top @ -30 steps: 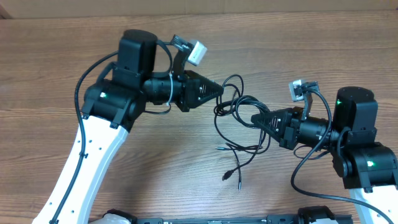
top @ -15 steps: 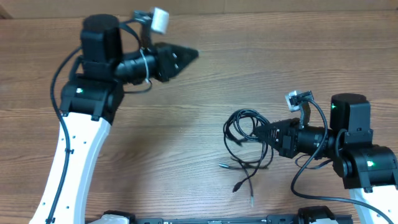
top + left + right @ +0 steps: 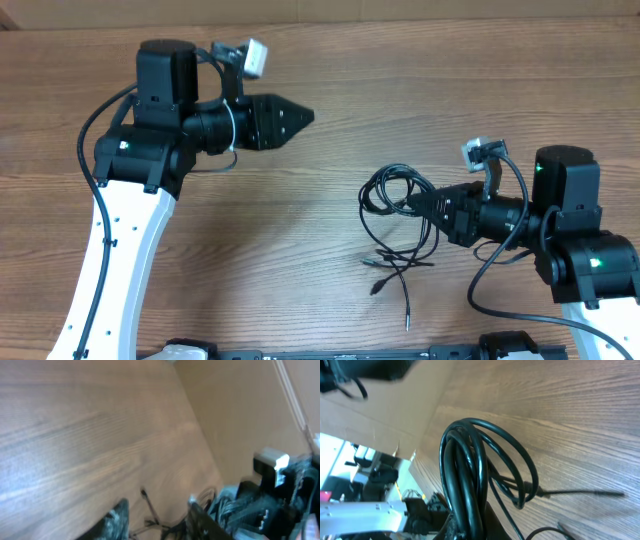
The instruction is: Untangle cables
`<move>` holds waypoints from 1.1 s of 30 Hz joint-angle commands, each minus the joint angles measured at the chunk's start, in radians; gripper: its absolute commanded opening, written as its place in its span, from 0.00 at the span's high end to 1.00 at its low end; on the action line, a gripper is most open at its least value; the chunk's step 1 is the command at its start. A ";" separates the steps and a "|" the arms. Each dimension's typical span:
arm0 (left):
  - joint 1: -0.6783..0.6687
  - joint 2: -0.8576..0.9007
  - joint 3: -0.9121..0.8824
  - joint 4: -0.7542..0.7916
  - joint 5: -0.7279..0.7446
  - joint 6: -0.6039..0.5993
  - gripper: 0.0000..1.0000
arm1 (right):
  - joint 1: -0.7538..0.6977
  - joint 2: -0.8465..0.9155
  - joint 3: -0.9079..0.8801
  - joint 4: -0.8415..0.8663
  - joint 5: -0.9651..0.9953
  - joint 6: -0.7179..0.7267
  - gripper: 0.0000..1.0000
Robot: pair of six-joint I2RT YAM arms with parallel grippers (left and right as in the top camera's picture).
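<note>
In the overhead view we found the left gripper [image 3: 298, 117] in the upper left-centre of the frame, pointing toward the right edge and well apart from the task's items. Its own wrist view showed the two fingers [image 3: 117, 519] standing apart at the bottom of the frame with nothing between them. The wooden table [image 3: 75, 435] stretched out beyond.

Moving right, the cables [image 3: 388, 190] occupied the area right of centre. Several black loops were gathered in a coil at mid-height, and loose ends trailed down onto the wood toward the lower middle of the frame.

At the coil's right side we noted the right gripper [image 3: 418, 203], its jaws closed on the gathered loops. The right wrist view confirmed this: the black bundle [image 3: 465, 475] rose from between the fingers at the lower centre. We could not tell whether the coil itself touched the table.
</note>
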 commanded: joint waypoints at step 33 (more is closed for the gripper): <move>-0.360 0.089 0.014 0.028 -0.394 0.221 0.86 | 0.004 0.034 0.010 0.238 -0.013 0.605 0.96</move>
